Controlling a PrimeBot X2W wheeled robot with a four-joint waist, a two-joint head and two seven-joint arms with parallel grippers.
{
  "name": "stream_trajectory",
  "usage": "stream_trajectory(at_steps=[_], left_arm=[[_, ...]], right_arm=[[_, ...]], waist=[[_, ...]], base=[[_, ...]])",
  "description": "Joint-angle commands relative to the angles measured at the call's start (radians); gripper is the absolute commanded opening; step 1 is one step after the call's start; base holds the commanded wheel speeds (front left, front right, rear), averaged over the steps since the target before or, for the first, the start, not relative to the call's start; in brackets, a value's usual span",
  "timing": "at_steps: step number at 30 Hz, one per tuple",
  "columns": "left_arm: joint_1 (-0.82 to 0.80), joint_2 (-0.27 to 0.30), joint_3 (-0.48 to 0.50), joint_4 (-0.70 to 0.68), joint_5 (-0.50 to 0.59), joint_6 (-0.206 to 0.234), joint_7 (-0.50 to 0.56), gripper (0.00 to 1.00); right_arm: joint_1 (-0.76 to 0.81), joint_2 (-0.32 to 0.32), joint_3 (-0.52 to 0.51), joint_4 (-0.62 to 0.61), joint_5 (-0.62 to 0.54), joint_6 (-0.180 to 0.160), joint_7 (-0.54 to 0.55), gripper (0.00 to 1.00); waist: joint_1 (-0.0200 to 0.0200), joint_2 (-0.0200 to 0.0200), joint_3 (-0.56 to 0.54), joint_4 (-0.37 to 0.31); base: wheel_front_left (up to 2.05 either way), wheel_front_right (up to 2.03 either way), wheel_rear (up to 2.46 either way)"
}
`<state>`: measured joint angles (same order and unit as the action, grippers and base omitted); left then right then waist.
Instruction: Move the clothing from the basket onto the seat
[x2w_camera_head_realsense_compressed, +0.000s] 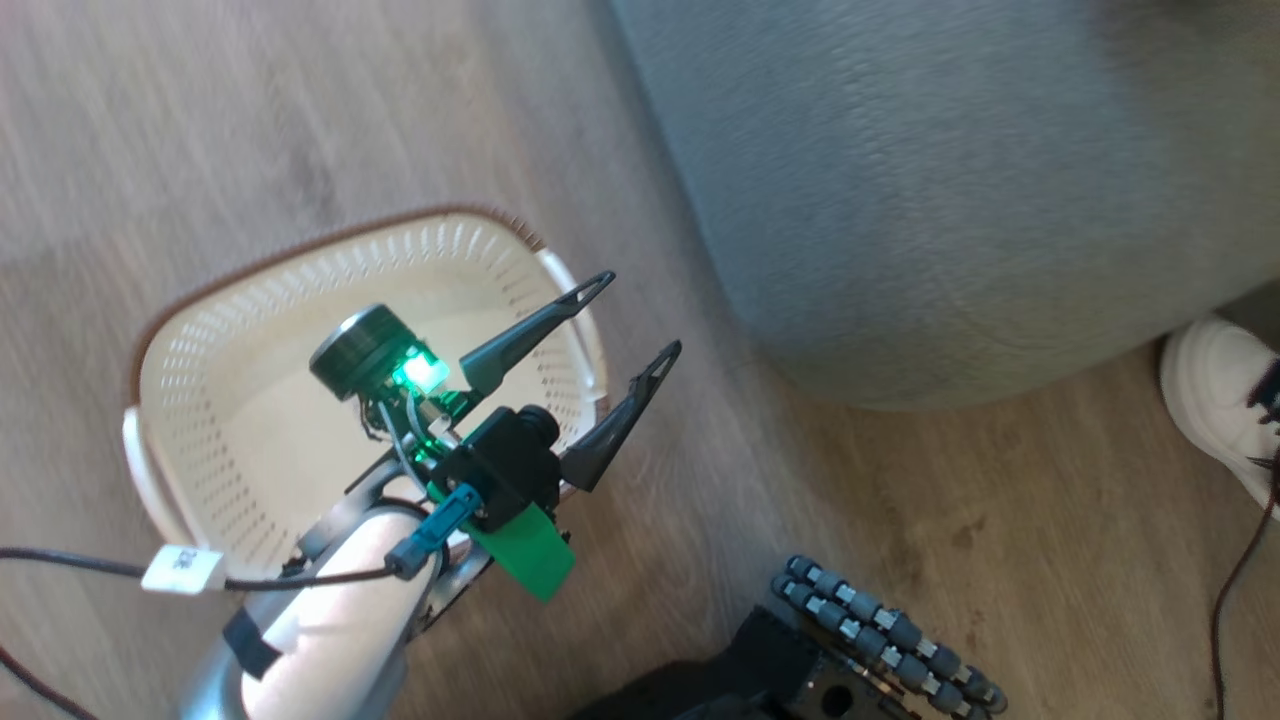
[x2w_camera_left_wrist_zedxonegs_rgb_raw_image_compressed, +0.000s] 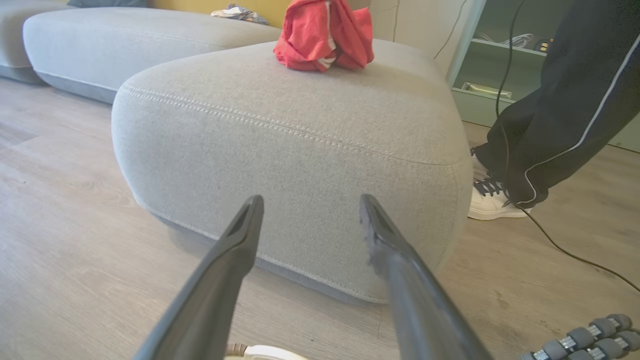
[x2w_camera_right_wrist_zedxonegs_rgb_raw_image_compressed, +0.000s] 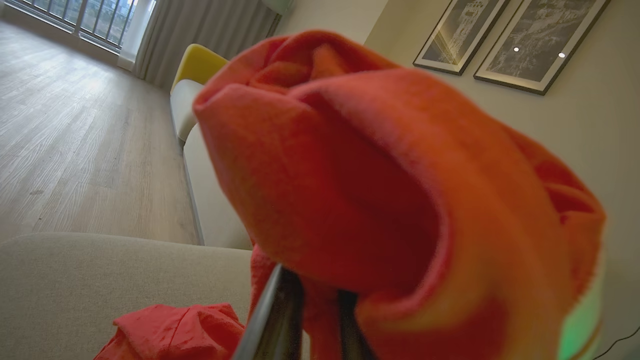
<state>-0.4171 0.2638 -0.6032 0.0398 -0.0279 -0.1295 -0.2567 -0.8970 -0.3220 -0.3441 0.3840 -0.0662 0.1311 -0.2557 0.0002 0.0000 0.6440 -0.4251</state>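
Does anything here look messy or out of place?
Only slightly: a bright red fabric garment sits bunched on the grey upholstered seat, and a thin black cable trails over the wooden floor beside a person's white shoe.

We see a cream basket (x2w_camera_head_realsense_compressed: 230, 330) with rows of small perforations and a brown rim. The seat (x2w_camera_left_wrist_zedxonegs_rgb_raw_image_compressed: 300, 150) is grey with a pale stitching line. The clothing (x2w_camera_left_wrist_zedxonegs_rgb_raw_image_compressed: 305, 37) is bright red, with white striped trim. The floor (x2w_camera_head_realsense_compressed: 200, 120) is pale wood grain. A person's trouser leg (x2w_camera_left_wrist_zedxonegs_rgb_raw_image_compressed: 565, 100) is dark with a thin white stripe.
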Motion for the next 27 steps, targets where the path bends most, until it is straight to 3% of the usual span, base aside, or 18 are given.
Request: stream_trajectory(at_steps=[1,6,19,27], left_arm=[[-0.018,0.009,0.018,-0.039,0.005,-0.001,-0.005,1.00],[-0.055,0.013,0.050,-0.061,0.001,0.007,-0.005,1.00],[-0.079,0.017,0.051,-0.085,0.005,0.006,-0.005,1.00],[-0.098,0.010,0.070,-0.082,0.004,0.010,-0.005,1.00]], right_arm=[[-0.013,-0.033,-0.007,-0.005,0.008,0.000,-0.006,0.00],[-0.111,-0.089,-0.019,0.207,0.001,0.000,-0.006,0.00],[-0.292,-0.082,0.019,0.603,-0.044,0.000,0.005,0.00],[-0.344,-0.082,0.048,0.743,-0.039,0.000,0.003,0.00]], waist=[[-0.0002,0.0000,0.044,0.040],[-0.0002,0.0000,0.112,0.086],[-0.0002,0.0000,0.187,0.150],[-0.0002,0.0000,0.192,0.164]], base=[[0.00,0.00,0.00],[0.00,0.00,0.00],[0.00,0.00,0.00],[0.00,0.00,0.00]])
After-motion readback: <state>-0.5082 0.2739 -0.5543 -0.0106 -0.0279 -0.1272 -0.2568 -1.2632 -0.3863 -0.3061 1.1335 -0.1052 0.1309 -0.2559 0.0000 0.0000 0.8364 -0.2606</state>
